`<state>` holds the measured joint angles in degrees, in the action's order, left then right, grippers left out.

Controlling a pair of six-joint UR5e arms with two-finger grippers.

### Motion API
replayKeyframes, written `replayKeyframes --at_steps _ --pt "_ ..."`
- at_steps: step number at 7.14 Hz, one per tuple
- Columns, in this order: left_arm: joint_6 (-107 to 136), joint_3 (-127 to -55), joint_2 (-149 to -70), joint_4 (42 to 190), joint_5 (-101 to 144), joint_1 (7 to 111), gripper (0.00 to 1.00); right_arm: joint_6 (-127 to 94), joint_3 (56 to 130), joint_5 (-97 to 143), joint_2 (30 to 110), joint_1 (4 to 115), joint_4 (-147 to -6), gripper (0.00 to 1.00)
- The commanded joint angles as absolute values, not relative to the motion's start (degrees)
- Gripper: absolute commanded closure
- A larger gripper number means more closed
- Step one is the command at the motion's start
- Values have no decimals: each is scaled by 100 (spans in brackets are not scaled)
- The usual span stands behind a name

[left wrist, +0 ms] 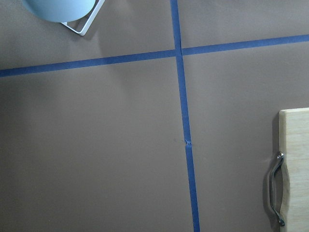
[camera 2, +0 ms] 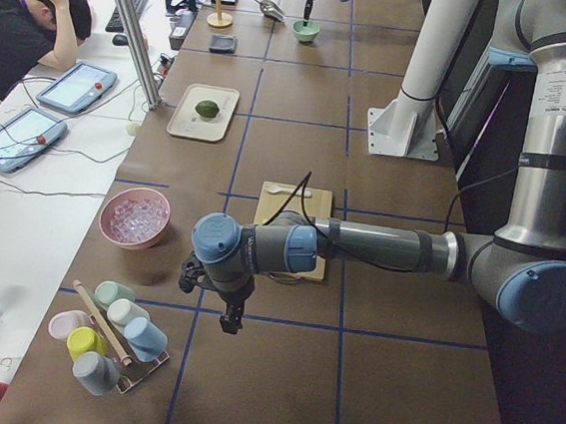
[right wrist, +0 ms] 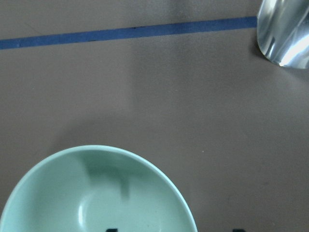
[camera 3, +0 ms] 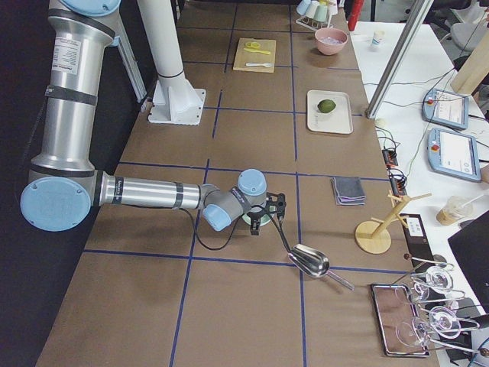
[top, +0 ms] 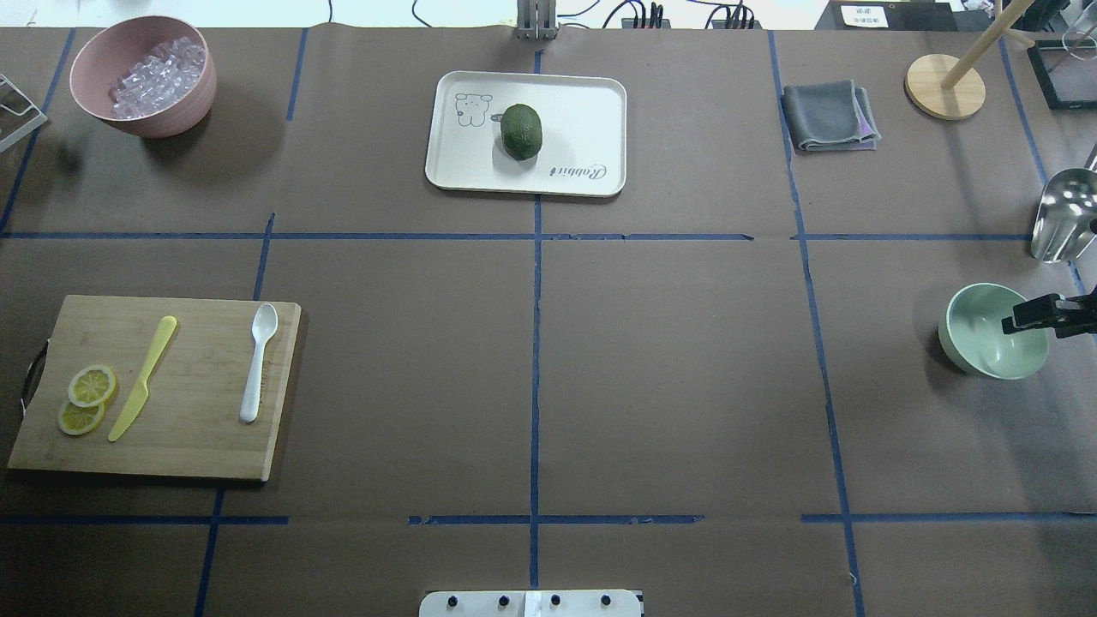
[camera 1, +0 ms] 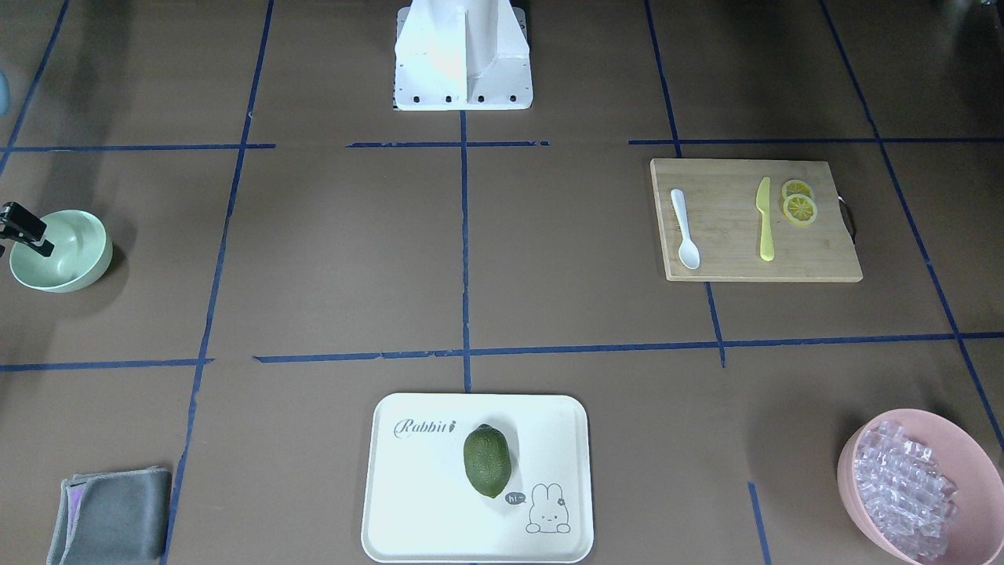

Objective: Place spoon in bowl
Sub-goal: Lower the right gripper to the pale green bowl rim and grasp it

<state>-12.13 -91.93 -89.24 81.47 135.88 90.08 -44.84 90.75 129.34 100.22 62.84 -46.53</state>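
Observation:
The white plastic spoon (camera 1: 686,227) lies on the wooden cutting board (camera 1: 816,259), scoop toward the operators' side; it also shows in the overhead view (top: 257,360). The mint-green bowl (top: 986,334) stands empty near the table's right end. My right gripper (top: 1013,324) hangs over the bowl's outer rim, its fingers apart and empty; the right wrist view looks down into the bowl (right wrist: 96,193). My left gripper (camera 2: 230,317) shows only in the exterior left view, beyond the board's handle end (left wrist: 277,188); it is open.
A yellow-green knife (top: 141,377) and lemon slices (top: 86,398) share the board. A white tray (top: 591,103) holds a green fruit (top: 521,130). A pink bowl of ice (top: 141,73), grey cloth (top: 827,116), metal scoop (top: 1063,214) and cup rack (camera 2: 110,341) stand around.

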Motion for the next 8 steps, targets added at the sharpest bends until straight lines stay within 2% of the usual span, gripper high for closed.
replayKeyframes --at_steps 1,3,6,7,8 --pt "-1213 -9193 -8921 8147 13588 9009 0 -4474 9062 12893 10019 6284 -4650 99" --pt "-1213 -9193 -8921 8148 13588 9009 0 -4491 9140 12973 10046 6293 -4641 100" --pt "-1213 -9202 -8921 8147 13588 9000 0 -4526 10043 14383 9976 7257 -4737 100" --pt "-1204 -9202 -8921 8147 13588 9009 0 -5057 10377 14379 9854 7225 -4929 100" --pt "-1213 -9202 -8930 8147 13588 9009 0 -5880 10615 14353 9304 6946 -5235 100"
